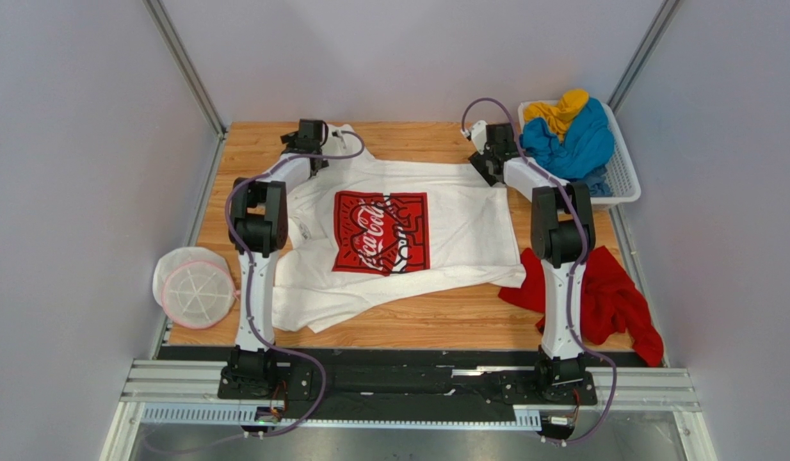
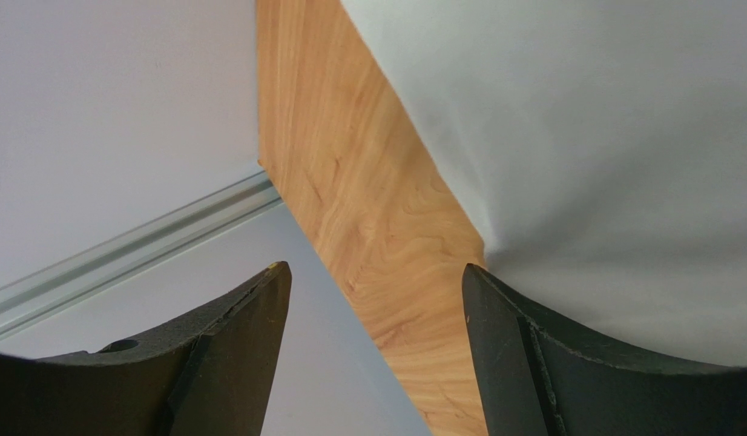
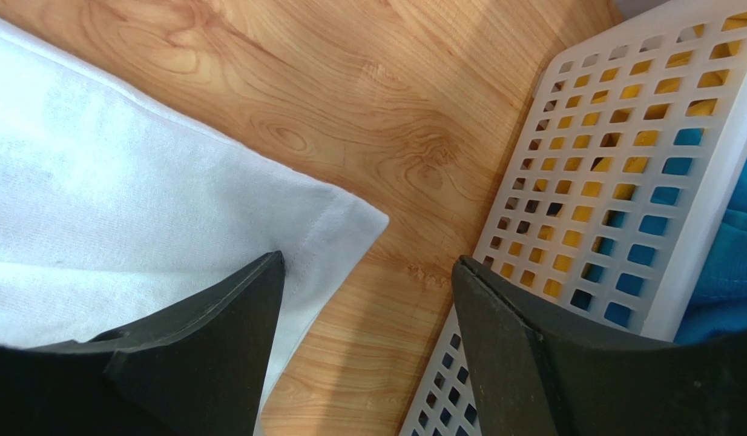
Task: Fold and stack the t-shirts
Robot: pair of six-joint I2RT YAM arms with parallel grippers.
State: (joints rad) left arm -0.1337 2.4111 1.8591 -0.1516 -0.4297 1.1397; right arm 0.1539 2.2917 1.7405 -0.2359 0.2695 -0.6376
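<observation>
White shirt (image 1: 457,240) lying spread at centre | left claw (image 2: 375,277) gaping over its upper-left corner | right claw (image 3: 368,263) gaping over its upper-right corner, beside basket (image 3: 604,136)

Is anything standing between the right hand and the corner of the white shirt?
Nothing visible does. The open right hand is right at the corner of the white shirt; the basket stands beside it, not between.
</observation>
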